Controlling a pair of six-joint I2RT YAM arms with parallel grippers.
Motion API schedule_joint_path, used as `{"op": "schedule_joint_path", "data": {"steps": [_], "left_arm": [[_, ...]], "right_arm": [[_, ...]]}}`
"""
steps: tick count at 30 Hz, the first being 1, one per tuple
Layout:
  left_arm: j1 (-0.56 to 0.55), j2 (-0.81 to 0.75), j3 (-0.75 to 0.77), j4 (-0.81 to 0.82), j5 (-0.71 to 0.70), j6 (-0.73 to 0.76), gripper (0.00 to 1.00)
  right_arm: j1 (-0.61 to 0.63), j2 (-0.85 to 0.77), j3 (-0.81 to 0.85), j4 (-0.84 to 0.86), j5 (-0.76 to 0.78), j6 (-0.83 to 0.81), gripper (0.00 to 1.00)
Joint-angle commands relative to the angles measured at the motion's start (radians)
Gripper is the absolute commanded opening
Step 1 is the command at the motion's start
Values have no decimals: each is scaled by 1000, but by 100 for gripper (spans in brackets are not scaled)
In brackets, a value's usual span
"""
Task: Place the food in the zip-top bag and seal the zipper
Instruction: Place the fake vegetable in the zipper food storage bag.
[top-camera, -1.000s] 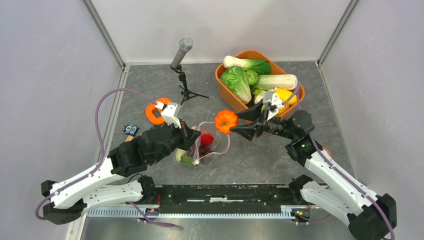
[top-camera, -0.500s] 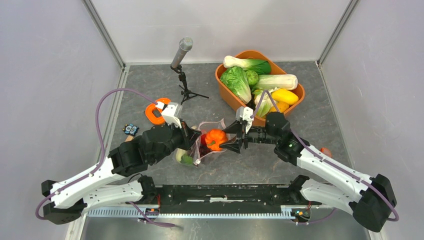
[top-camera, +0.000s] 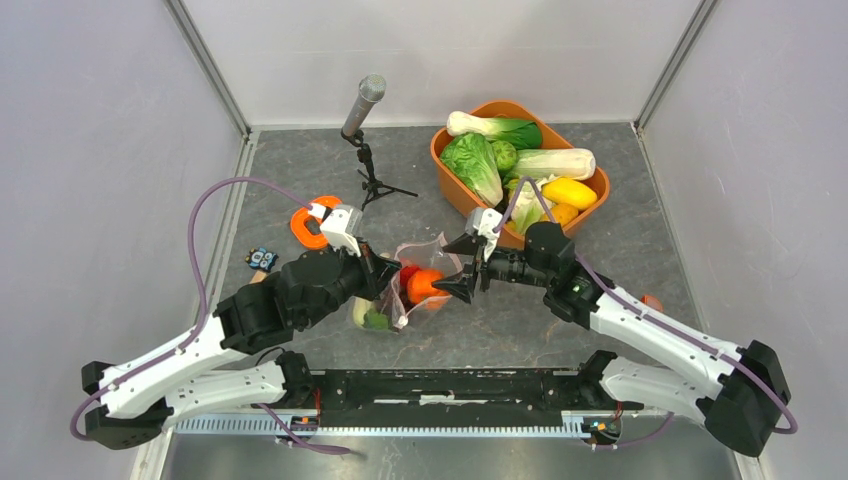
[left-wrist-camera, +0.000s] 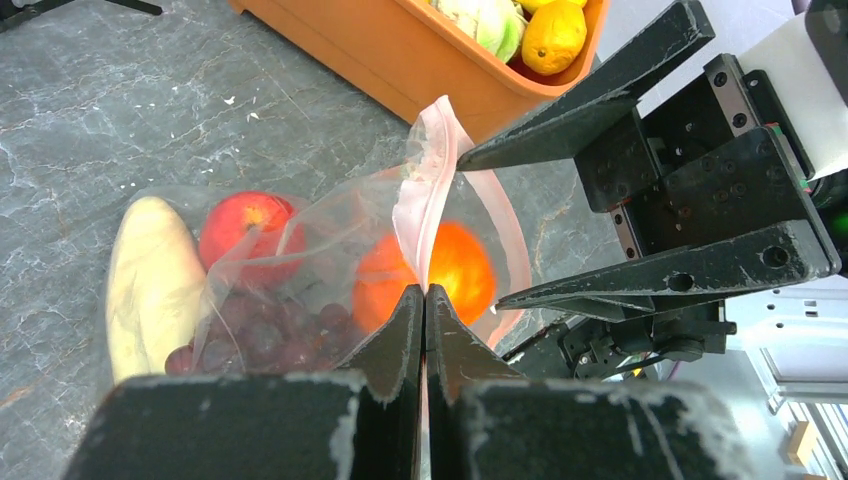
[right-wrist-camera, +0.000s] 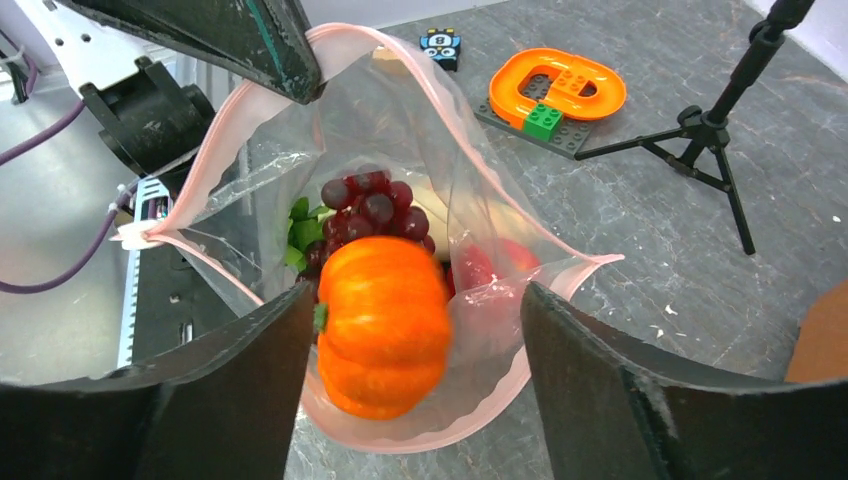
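The clear zip-top bag (top-camera: 432, 262) lies between the two arms with its mouth held up and wide. My left gripper (left-wrist-camera: 424, 295) is shut on the pinkish zipper (left-wrist-camera: 420, 195) strip at the near rim. Inside the bag are purple grapes (right-wrist-camera: 370, 205), a red apple (left-wrist-camera: 245, 220), a pale yellow piece (left-wrist-camera: 150, 285) and some green. An orange toy pumpkin (right-wrist-camera: 385, 320) sits blurred in the bag's mouth between my right gripper's (right-wrist-camera: 417, 290) fingers. That gripper is open, and its right finger stands clear of the pumpkin.
An orange tub (top-camera: 452, 190) of more toy vegetables stands at the back right, close behind the right arm. A microphone on a small tripod (top-camera: 365, 110) stands at the back centre. An orange brick piece (top-camera: 308, 225) and a small blue item (top-camera: 263, 259) lie at the left.
My right gripper carried the pumpkin left from beside the tub to the bag's mouth, then spread its fingers wider. The left gripper kept its hold on the bag's rim.
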Motion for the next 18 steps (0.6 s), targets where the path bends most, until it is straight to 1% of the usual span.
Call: {"op": "schedule_joint_path", "data": {"steps": [1, 7, 10, 12, 15, 17, 18], "left_arm": [[1, -14, 16, 26, -32, 3, 2], [0, -13, 12, 28, -30, 2, 2], [1, -16, 12, 28, -32, 2, 2], [0, -23, 10, 27, -37, 0, 2], [0, -33, 3, 28, -47, -2, 2], [0, -35, 3, 28, -46, -3, 2], [0, -34, 2, 28, -46, -3, 2]], "right_arm": [[5, -46, 16, 69, 26, 6, 83], [5, -87, 6, 94, 18, 18, 84], [5, -129, -7, 100, 95, 13, 84], [4, -182, -27, 111, 205, 16, 84], [4, -257, -52, 120, 413, 10, 85], [3, -269, -27, 51, 605, -2, 84], [3, -256, 6, -1, 732, -3, 83]]}}
